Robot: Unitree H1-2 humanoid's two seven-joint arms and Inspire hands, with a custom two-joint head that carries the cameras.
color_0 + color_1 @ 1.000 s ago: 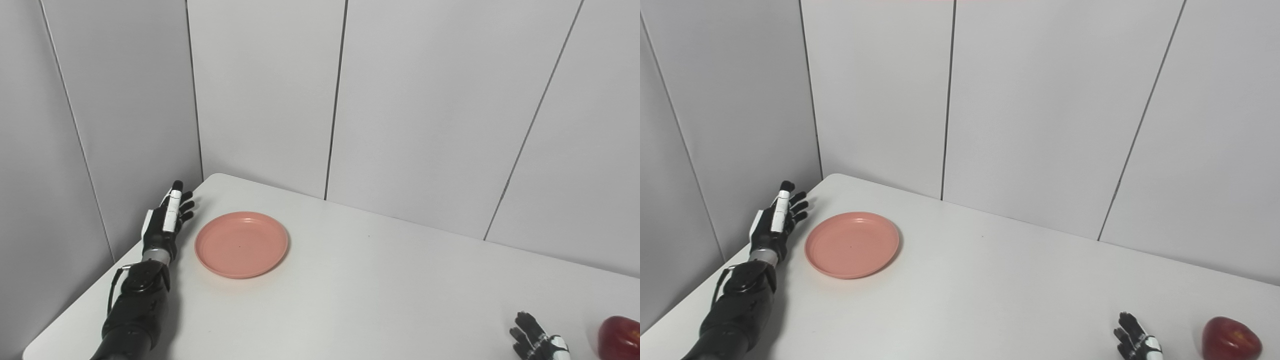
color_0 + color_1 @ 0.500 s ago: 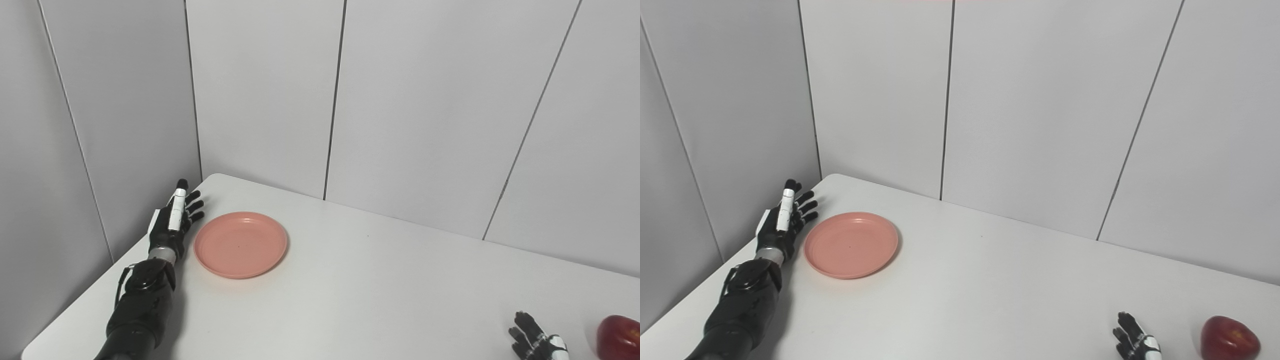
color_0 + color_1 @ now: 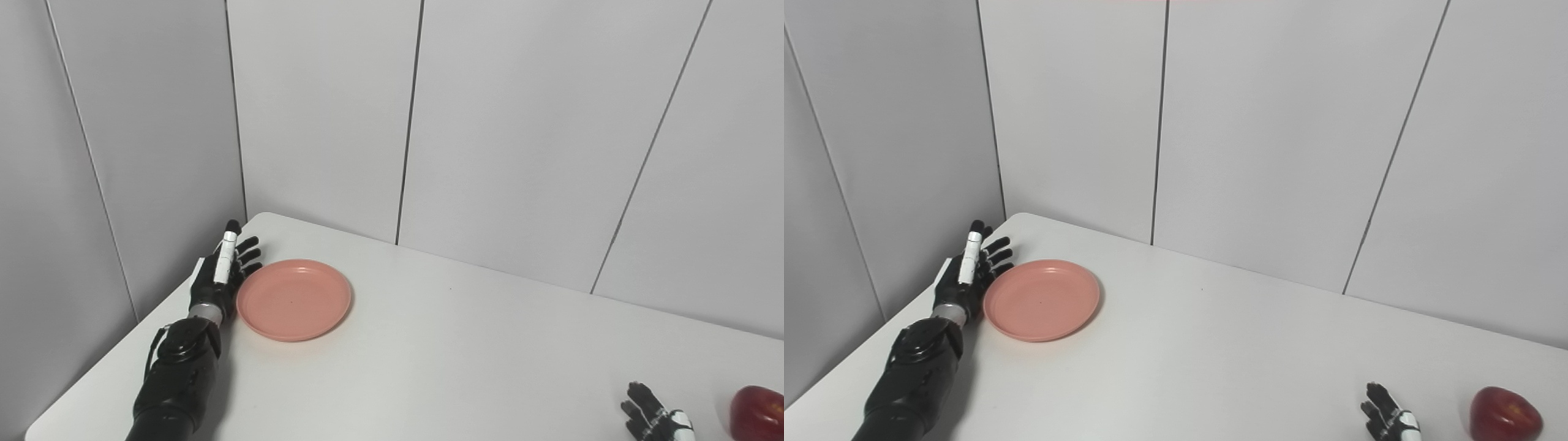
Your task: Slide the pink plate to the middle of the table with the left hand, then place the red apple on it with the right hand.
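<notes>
Far left: left hand (image 3: pixel 222 275) raised on edge at the counter's (image 3: pixel 429 355) left border, black forearm running up from the bottom-left corner. Fingers (image 3: pixel 247 256) spread apart and stretched toward the back wall, clamped on nothing, one of them marked with a white stripe. Palm side turned to the right, toward the pink plate (image 3: pixel 294 298).

Immediately right of that hand: pink plate, flat on the counter, nothing lying in it. Left rim either touching the palm edge or just beside it; cannot tell which from either view. Plate well toward the counter's rear left corner, off the middle.

Further right: a wide bare stretch of white counter, backed by grey wall panels (image 3: pixel 1262 122) with dark seams.

Bottom right: right hand (image 3: pixel 1387 419), only its upper part showing above the picture's lower edge. Fingers (image 3: pixel 1376 395) apart and pointing up and away, holding nothing, low over the counter.

Just right of the right hand: red apple (image 3: pixel 1505 414), resting on the counter near the right edge, a clear gap between it and the fingers. Apple well apart from the plate, at the opposite side of the counter from the left hand.
</notes>
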